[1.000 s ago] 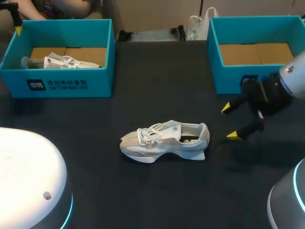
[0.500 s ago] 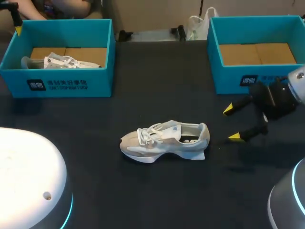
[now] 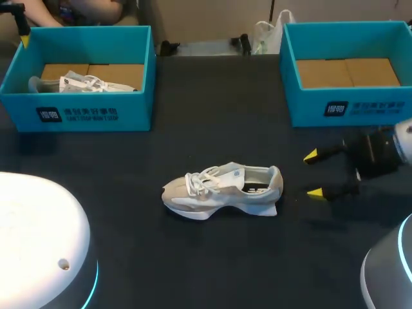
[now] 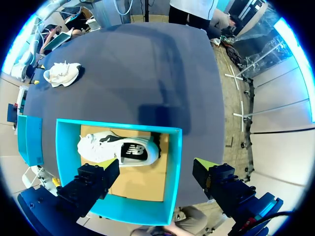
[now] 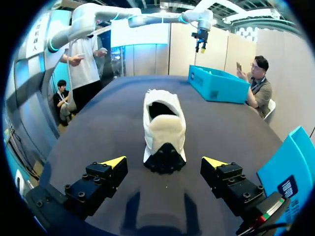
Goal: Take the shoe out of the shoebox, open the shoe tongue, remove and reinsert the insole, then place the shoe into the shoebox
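Since the white sneaker [image 3: 222, 188] sits upright on the worktop [image 3: 212, 116] with the right end effector [image 3: 313, 174] spread wide near its heel, I'd pinch the firmer heel collar, looks light, upper probably squishy.

A broad dark surface [image 3: 212, 257] spreads across the head view, matte and plain, evenly lit, with faint soft-edged shadows lying on it here and there.
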### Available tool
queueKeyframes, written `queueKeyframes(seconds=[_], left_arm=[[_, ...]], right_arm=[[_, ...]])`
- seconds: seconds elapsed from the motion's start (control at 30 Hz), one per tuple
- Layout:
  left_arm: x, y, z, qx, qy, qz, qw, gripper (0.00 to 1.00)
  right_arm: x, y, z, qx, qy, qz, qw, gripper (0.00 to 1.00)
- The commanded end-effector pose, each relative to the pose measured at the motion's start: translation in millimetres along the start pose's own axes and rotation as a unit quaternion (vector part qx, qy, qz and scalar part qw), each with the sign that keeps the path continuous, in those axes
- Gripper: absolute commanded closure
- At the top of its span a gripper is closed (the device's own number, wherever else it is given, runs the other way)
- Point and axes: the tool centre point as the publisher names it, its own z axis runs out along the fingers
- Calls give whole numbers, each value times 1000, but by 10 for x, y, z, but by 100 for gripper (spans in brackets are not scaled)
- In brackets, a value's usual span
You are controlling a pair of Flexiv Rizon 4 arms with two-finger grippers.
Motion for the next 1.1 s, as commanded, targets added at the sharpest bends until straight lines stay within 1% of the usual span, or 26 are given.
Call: queueKeyframes(seconds=[0.03, 0.17, 0.23, 0.3, 0.83, 0.93, 1.1], left_arm=[[-1, -2, -7, 0, 1, 0, 1000, 0], [-1, -2, -7, 0, 1, 0, 1000, 0], [-1, -2, -7, 0, 1, 0, 1000, 0], [-1, -2, -7, 0, 1, 0, 1000, 0], [-1, -2, -7, 0, 1, 0, 1000, 0], [-1, -2, -7, 0, 1, 0, 1000, 0], [-1, -2, -7, 0, 1, 0, 1000, 0]], right_arm=[[11, -113, 125, -21, -12, 6, 1000, 0], [-2, -214, 189, -25, -28, 15, 999, 0], [-17, -266, 203, -34, -35, 21, 999, 0], [-26, -320, 214, -27, -38, 35, 998, 0], [-26, -320, 214, -27, -38, 35, 998, 0], [-80, -301, 359, -36, -49, 40, 997, 0], [-153, -196, 552, -45, -61, 42, 996, 0]])
